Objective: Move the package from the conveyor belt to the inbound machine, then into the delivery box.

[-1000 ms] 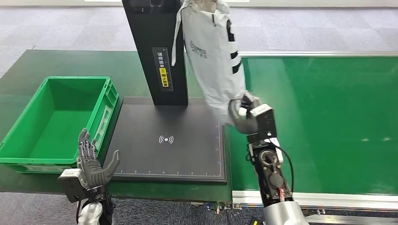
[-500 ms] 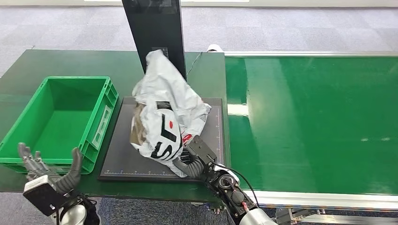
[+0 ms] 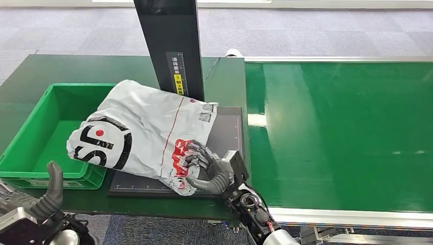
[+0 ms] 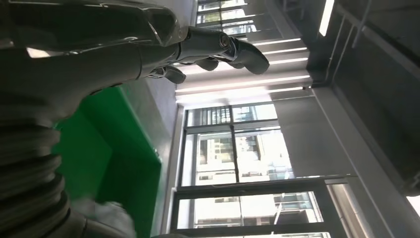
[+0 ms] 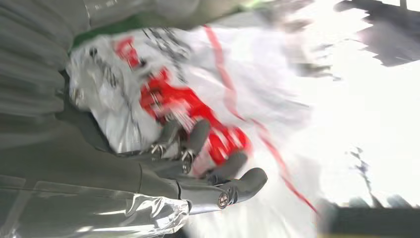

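Fingers [image 3: 196,155] of the right hand [image 3: 207,168] are opening to let go of the package [image 3: 138,130] — now swung beyond them, flattened over the green bin [image 3: 30,148] — while the left hand [image 3: 35,201] is held open.

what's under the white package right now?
The white plastic courier package covers the black scanner platform and overhangs the green crate's rim. The platform's centre is hidden.

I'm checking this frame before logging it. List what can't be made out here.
- Scan mark on the black pad, head view: covered by the package.
- Left hand, head view: cut off by the picture's edge.
- Package print, right wrist view: blurred and washed out.
- Bin floor: partly hidden by the package.
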